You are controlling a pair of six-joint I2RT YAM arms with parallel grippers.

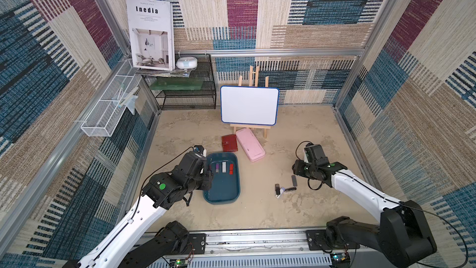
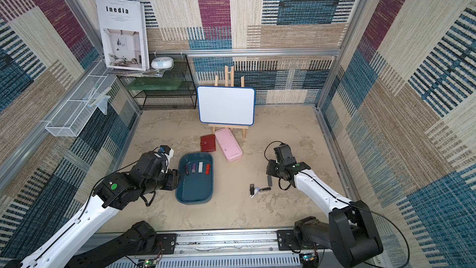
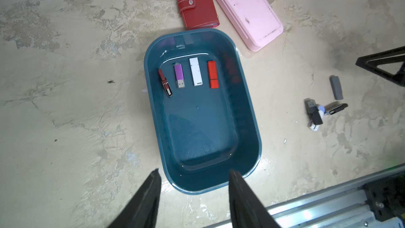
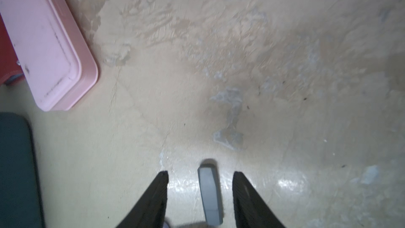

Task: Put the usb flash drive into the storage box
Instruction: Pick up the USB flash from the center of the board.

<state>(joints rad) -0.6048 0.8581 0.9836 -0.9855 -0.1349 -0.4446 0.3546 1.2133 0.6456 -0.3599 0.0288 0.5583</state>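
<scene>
The left gripper (image 3: 194, 171) has its two black fingers spread apart, and nothing is between them. It hangs over the near end of the storage box (image 3: 246, 115). In both top views the box sits a little left of the middle, in the lower half of the frame. Four sticks lie in a row at the far end of the box: a dark red drive (image 3: 164, 82), a purple drive (image 3: 179, 75), a white drive (image 3: 195, 71) and a red drive (image 3: 213, 74).

The right gripper (image 4: 200, 172) is spread apart too and grips nothing. A grey usb flash drive (image 4: 210, 194) lies on the table (image 4: 285, 84) between its fingers, with a gap on each side. In a top view this grey stick (image 1: 294, 181) is right of the middle, in the lower half, well apart from the box. Just to its lower left is a small heap of drives (image 1: 283, 190).

Above the box in the frame lie a red wallet (image 1: 229, 143) and a pink case (image 1: 249, 144), right next to each other.
</scene>
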